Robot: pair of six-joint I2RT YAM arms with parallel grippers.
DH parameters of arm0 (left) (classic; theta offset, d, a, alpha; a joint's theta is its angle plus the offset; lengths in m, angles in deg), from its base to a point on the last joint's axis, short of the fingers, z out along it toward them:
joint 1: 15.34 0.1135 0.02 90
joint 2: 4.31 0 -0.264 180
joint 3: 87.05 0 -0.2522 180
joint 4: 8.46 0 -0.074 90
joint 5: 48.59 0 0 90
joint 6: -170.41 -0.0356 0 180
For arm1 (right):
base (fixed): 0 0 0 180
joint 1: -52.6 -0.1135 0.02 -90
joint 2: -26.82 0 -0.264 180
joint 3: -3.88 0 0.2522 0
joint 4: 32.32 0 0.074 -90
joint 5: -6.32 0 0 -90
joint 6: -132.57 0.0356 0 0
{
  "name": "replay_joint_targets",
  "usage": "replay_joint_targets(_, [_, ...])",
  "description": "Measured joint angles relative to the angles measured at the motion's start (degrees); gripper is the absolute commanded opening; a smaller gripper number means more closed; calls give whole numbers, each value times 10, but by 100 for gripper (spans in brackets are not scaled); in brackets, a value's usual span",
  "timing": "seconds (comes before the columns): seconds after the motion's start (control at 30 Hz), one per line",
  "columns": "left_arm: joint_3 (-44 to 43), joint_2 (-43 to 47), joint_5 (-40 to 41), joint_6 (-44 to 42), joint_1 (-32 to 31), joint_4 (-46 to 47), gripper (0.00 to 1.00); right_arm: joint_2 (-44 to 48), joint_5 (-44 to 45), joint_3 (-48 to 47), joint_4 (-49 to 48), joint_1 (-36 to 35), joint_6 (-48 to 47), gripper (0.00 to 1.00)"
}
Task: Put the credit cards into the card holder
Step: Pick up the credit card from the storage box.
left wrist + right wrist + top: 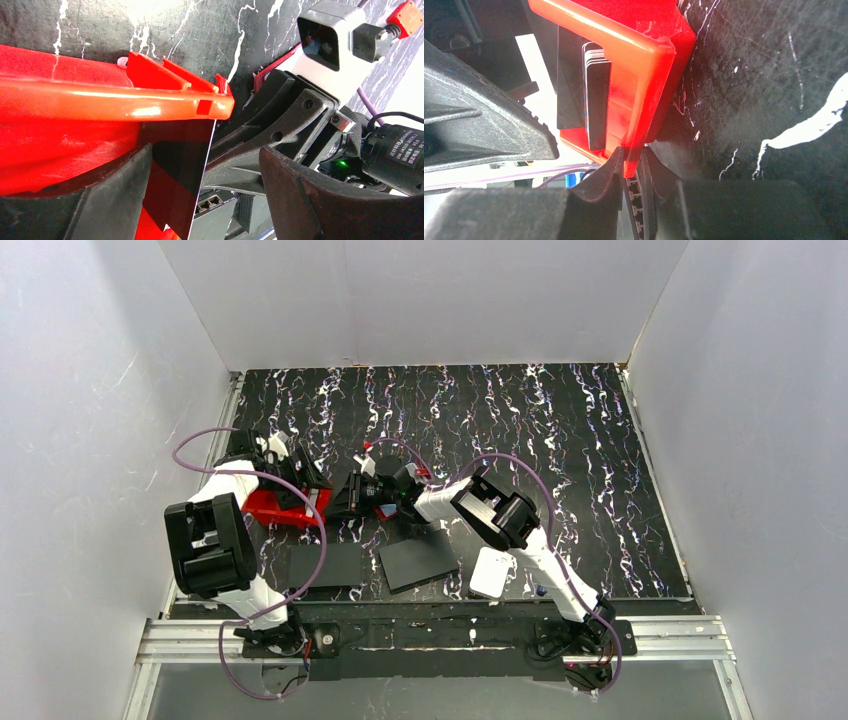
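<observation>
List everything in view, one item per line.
Red bin: one, bright red, left-middle of the table, between both hands.
Cards: small stack, pale-edged, upright inside the bin; count unclear.
Black sheets: two, black, flat by the near edge.
White pad: one, white, right of the sheets.
Table: one, black, white marbling.
Left hand: one, black, open, at the bin.
Right hand: one, black, shut on the bin's wall.

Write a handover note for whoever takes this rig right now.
Left gripper: open, jaws straddling one thin stiff upright credit card at the end of the bright red plastic bin; no grip yet.
Right gripper: shut on that bin's wall.
More credit cards stand stacked inside the bin.
Dark red card holder: cannot make it out.
Done: no card seen loaded. Left: all of them.
</observation>
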Motion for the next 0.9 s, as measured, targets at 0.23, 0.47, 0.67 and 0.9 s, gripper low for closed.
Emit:
replay_joint_targets(0.23, [9,10,11,0,0,1,61,0,-4,0,0,1,0,7])
replay_joint_targets(0.47, [9,10,23,0,0,2,45,0,-10,0,1,4,0,6])
replay_joint_targets(0.67, [9,14,32,-3,0,2,35,0,-13,0,2,6,0,5])
replay_joint_targets(0.9, [9,32,36,-6,0,-7,31,-1,-14,0,1,6,2,4])
